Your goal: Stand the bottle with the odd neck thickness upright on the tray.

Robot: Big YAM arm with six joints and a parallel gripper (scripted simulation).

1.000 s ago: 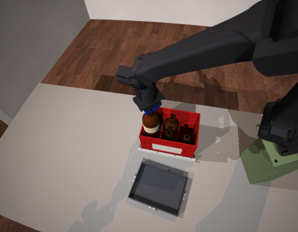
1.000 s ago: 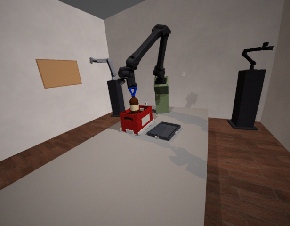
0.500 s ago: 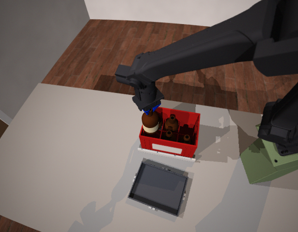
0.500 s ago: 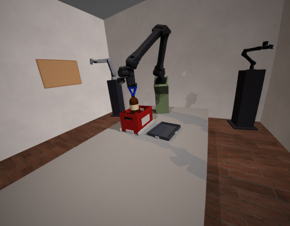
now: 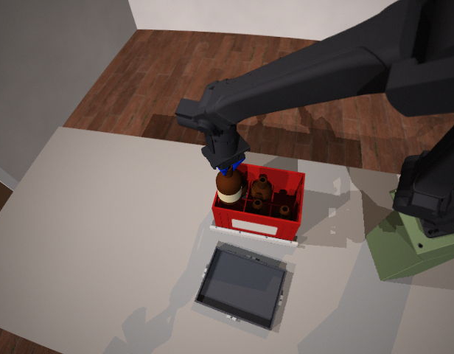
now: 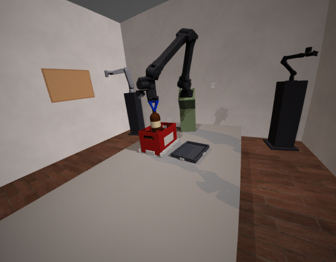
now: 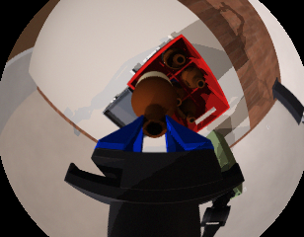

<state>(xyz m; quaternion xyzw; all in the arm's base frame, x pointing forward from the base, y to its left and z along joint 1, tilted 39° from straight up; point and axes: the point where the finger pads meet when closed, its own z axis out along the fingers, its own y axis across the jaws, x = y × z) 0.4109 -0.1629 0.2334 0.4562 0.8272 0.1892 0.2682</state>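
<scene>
Brown bottle (image 5: 229, 187), neck clamped in claw (image 5: 230, 169), half-raised above red crate (image 5: 257, 224)

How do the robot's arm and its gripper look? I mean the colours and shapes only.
The arm is matt black-grey, built of thick, boxy angular links, with no visible cables or markings. It stands on an olive-green pedestal. The gripper has a dark blocky body and two bright blue, wedge-shaped fingers.
</scene>
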